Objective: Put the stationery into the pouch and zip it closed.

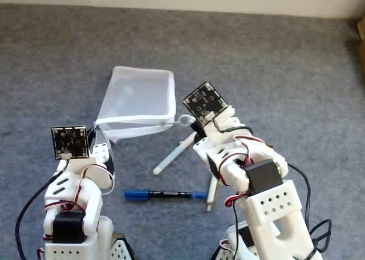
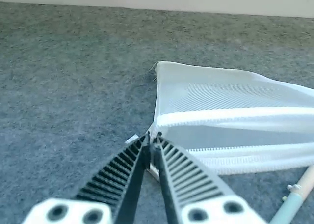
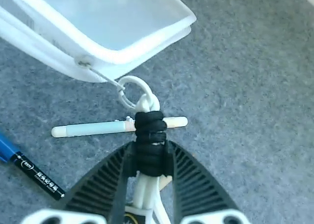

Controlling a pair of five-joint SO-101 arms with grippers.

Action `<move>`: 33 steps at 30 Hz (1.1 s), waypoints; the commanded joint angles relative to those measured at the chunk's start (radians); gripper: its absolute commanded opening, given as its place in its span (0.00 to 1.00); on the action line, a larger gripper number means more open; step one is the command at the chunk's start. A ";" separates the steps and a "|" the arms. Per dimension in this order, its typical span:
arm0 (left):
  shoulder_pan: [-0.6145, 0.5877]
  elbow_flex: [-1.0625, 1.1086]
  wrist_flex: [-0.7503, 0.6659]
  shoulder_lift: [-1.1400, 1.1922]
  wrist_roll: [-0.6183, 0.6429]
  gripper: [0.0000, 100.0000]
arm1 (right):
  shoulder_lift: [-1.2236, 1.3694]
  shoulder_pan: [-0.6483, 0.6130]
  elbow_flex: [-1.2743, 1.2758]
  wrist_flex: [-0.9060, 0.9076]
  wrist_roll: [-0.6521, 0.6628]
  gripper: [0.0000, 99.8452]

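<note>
At pouch (image 1: 140, 97) near-left corner: your left gripper (image 2: 152, 139), jaws pinching it
Near-right end: your right gripper (image 3: 149, 148), jaws clamping the pull tab (image 3: 149, 130)
Nearer you: pale pen (image 1: 171, 156), blue marker (image 1: 165, 195)

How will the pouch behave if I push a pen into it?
Likely floppy: the pouch is thin mesh, stretched between the left claw pinching one end and the right claw holding its pull cord. It looks light, so a push may shift it.
</note>
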 commanded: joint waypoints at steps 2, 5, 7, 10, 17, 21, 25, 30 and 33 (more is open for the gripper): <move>-0.033 -0.030 -0.017 -0.013 -0.003 0.01 | -0.035 0.033 -0.024 0.005 0.014 0.00; -0.033 -0.028 -0.017 -0.013 -0.003 0.01 | -0.036 0.033 -0.024 0.022 0.014 0.00; -0.033 -0.028 -0.017 -0.013 -0.003 0.01 | -0.036 0.033 -0.024 0.067 0.014 0.00; -0.033 -0.028 -0.017 -0.013 -0.005 0.01 | -0.036 0.028 -0.025 0.099 0.014 0.00; -0.033 -0.024 -0.017 -0.013 -0.005 0.14 | -0.036 -0.033 -0.025 0.107 0.009 0.00; -0.033 -0.001 -0.023 -0.013 -0.006 0.19 | -0.036 -0.073 -0.031 0.136 0.008 0.00; -0.027 0.004 -0.025 -0.012 -0.011 0.18 | -0.036 -0.082 -0.093 0.199 0.003 0.00; -0.027 0.005 -0.029 -0.012 -0.021 0.18 | -0.036 -0.084 -0.176 0.286 -0.046 0.00; -0.004 0.035 -0.071 -0.012 -0.087 0.18 | -0.036 -0.087 -0.208 0.309 -0.048 0.00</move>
